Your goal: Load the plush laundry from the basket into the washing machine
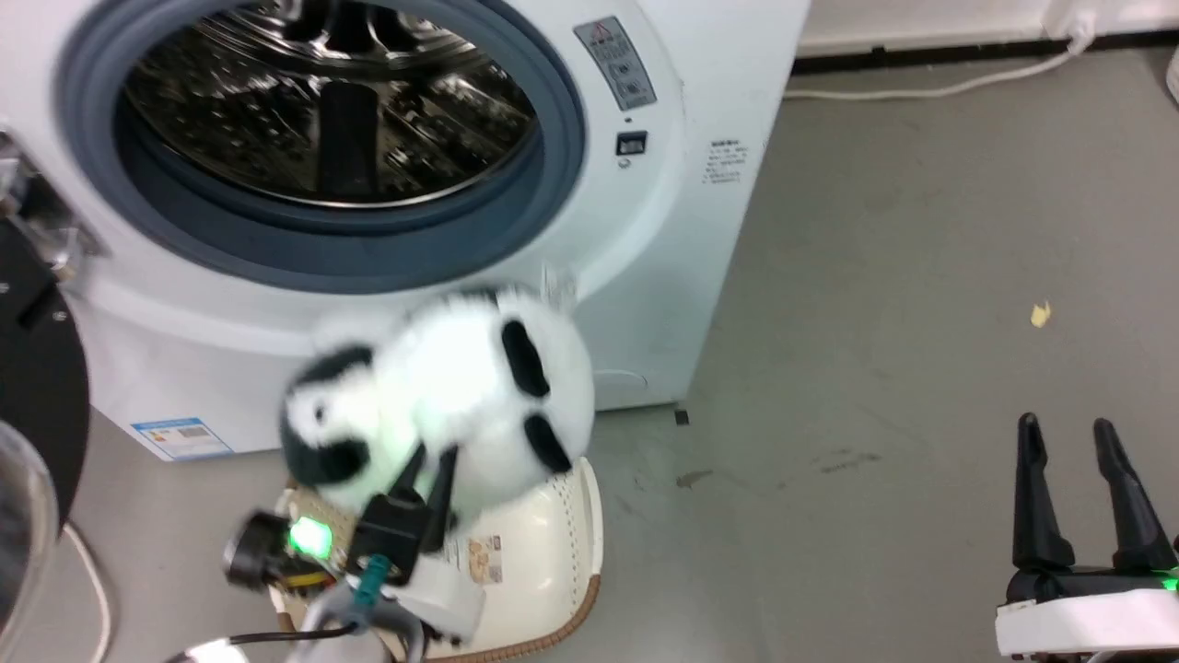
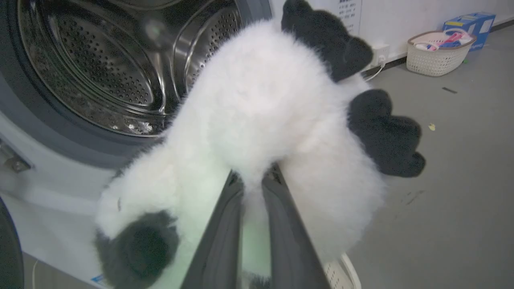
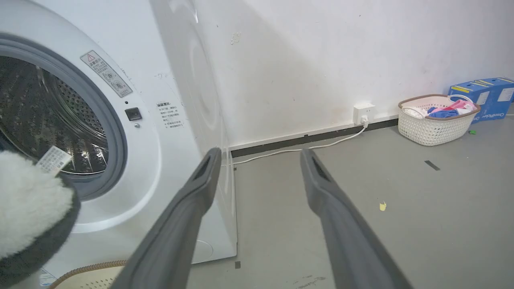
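Plush (image 1: 442,396) held before the washer (image 1: 682,230)
It is clamped by the left gripper (image 1: 431,460) over the basket (image 1: 553,543), at the ring's (image 1: 304,258) 6 o'clock; it should be raised past the ring. The right gripper (image 1: 1068,433) is kept apart.

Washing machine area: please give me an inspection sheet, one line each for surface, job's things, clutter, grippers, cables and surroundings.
Surface: grey floor, some dark marks.
Job's things: plush laundry held above the basket, not yet in the washing machine; its door is open.
Clutter: yellow scrap on the floor.
Grippers: left gripper jaws shut on plush laundry; right gripper jaws open, holding nothing.
Cables: white cable along the wall to a socket.
Surroundings: white wall, second basket with clothes, blue box.
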### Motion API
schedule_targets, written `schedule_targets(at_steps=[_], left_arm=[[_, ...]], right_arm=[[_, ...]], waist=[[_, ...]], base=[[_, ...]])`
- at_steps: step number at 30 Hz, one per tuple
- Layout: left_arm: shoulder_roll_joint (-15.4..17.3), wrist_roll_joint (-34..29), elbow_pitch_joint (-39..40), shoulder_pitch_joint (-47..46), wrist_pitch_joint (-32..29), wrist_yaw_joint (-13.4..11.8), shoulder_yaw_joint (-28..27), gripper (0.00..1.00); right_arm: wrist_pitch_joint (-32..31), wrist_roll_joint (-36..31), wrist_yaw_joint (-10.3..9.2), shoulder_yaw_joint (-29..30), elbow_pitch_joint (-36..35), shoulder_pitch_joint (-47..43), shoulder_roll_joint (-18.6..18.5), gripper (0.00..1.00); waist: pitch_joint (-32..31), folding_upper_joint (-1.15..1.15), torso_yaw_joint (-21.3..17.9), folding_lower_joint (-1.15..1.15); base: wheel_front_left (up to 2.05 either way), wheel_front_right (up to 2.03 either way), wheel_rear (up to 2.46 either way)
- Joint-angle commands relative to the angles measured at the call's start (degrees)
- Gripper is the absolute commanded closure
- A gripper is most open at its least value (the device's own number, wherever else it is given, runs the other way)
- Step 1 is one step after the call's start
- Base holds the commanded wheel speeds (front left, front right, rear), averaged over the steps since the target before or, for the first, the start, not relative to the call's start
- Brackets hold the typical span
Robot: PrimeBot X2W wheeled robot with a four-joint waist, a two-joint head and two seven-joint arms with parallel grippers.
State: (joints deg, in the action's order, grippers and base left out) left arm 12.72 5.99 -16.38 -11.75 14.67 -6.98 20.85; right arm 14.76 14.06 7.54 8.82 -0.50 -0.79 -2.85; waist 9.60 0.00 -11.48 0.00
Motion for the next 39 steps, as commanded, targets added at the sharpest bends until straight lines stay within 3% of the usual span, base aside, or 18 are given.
schedule_targets(at_steps=[1,7,15,24,32,39], left_arm=[[0.66,-0.67,2.59,-0.79,0.32,-0.5,-0.88,1.0],[3.6,-1.53,9.41,-6.94,0.32,-0.37,-4.65,1.0],[10.18,-2.39,7.65,-26.31,-5.11,2.79,-8.71,1.0],[16.84,-6.34,-5.22,-51.43,-15.38,8.4,-7.89,1.0],[20.14,-10.81,-20.71,-65.44,-22.76,9.63,-5.62,1.0],[21.08,-12.9,-27.03,-70.79,-24.59,10.5,-3.21,1.0]], right_arm=[[0.24,-0.24,-0.05,0.06,-0.41,-0.19,-0.03,0.0],[0.24,0.59,-0.05,-0.73,-0.39,1.35,-0.03,0.0],[0.24,4.04,-0.05,-3.04,0.05,5.91,-0.03,0.0],[0.24,9.18,-0.05,-6.87,1.71,10.77,-0.03,0.0],[0.24,11.95,-0.05,-8.78,2.44,13.22,-0.03,0.0],[0.24,12.91,-0.05,-9.19,2.61,13.81,-0.03,0.0]], waist=[[1.39,0.0,-0.77,0.0],[6.49,0.0,-3.2,0.0],[17.63,0.0,-8.04,0.0],[28.17,0.0,-14.05,0.0],[32.72,0.0,-17.4,0.0],[34.56,0.0,-17.93,0.0]], base=[[0.0,0.0,0.0],[0.0,0.0,0.0],[0.0,0.0,0.0],[0.0,0.0,0.0],[0.0,0.0,0.0],[0.0,0.0,0.0]])
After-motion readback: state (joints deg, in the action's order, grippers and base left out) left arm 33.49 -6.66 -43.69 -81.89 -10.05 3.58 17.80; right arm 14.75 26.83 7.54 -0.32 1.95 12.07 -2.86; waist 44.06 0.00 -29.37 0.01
